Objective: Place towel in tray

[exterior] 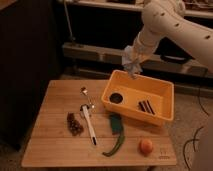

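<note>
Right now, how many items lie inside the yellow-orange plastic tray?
2: a dark round item left, a dark striped block right. The end effector holds a pale cloth towel above the tray rim.

Pale hand (136, 55) over yellow-orange tray (144, 114); grey-blue towel (129, 63); green sponge (116, 123).

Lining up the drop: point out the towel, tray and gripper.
towel (131, 64): camera view, crumpled hanging folds.
tray (134, 114): camera view, near wall.
gripper (135, 52): camera view, arm's tip above the tray's far rim, shut on towel.
</note>
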Robot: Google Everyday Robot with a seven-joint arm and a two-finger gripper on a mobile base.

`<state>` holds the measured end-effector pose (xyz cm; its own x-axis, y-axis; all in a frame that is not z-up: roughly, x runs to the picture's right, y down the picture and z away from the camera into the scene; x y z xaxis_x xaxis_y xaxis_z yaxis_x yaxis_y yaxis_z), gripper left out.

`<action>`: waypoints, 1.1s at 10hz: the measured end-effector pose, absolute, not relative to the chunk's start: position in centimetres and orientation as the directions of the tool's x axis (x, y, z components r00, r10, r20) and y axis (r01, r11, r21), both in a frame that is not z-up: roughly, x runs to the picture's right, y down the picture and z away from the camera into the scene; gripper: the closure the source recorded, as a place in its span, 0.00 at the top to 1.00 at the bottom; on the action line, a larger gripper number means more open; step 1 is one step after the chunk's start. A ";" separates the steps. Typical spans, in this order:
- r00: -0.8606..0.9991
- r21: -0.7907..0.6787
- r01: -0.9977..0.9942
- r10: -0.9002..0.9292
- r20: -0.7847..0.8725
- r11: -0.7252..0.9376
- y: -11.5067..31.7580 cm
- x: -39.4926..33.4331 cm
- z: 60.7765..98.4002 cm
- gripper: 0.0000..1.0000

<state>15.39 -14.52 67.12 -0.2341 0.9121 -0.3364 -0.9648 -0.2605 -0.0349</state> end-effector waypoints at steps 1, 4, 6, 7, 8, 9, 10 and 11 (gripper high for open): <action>-0.233 -0.035 -0.965 0.912 -0.337 -0.260 -14.5 15.3 67.1 0.00; -0.261 -0.017 -0.958 0.890 -0.375 -0.288 -13.6 15.6 68.3 0.00; -0.295 0.004 -0.946 0.853 -0.430 -0.324 -11.1 15.7 70.7 0.00; -0.320 0.018 -0.936 0.828 -0.462 -0.351 -8.9 16.3 72.6 0.00; -0.337 0.030 -0.928 0.805 -0.488 -0.371 -6.8 16.5 74.2 0.00; -0.353 0.039 -0.920 0.783 -0.513 -0.389 -4.8 16.6 75.8 0.00; -0.375 0.052 -0.909 0.756 -0.537 -0.413 -2.6 17.0 77.3 0.00; -0.396 0.065 -0.897 0.729 -0.558 -0.437 -0.6 17.5 78.8 0.00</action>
